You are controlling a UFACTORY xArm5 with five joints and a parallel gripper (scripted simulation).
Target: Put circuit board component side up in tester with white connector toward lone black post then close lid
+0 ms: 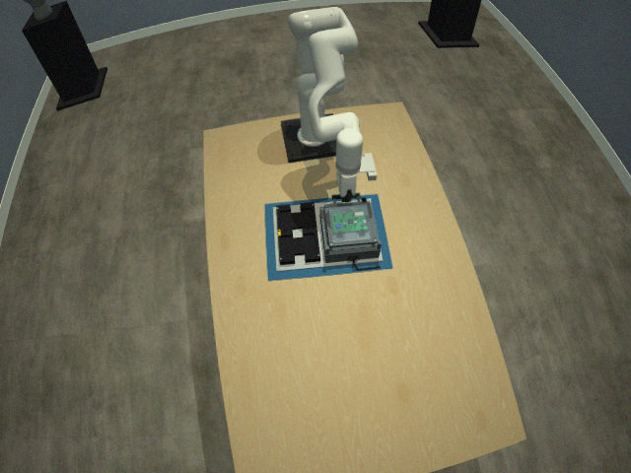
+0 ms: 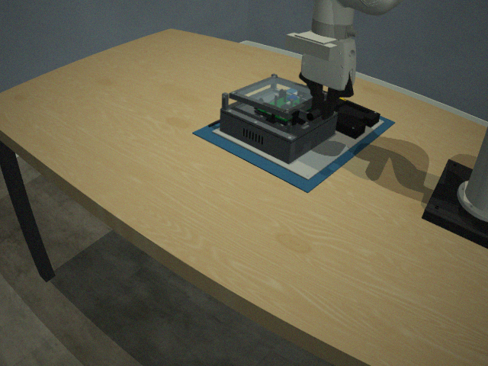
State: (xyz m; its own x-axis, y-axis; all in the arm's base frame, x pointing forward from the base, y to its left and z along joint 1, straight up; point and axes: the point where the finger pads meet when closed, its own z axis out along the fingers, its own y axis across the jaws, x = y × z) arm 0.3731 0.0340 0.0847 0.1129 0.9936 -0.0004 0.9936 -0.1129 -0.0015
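Observation:
The dark grey tester (image 1: 351, 234) stands on the right half of a blue mat (image 1: 328, 237). Its clear lid (image 1: 350, 222) lies down, about level over the box, with a thin gap showing in the exterior view (image 2: 271, 94). The green circuit board (image 1: 349, 222) lies flat under the lid, component side up; it also shows in the exterior view (image 2: 281, 103). My gripper (image 1: 348, 195) points down at the lid's edge nearest the arm's base. It is shut on the lid's dark handle bar (image 2: 312, 113). The black tray (image 1: 298, 233) to the left holds no board.
The arm's black base plate (image 1: 306, 138) sits behind the mat. A thin black lever (image 1: 363, 264) sticks out at the tester's front. Upright posts (image 2: 225, 103) stand at the tester's corners. Black pedestals (image 1: 63, 55) stand on the floor far off.

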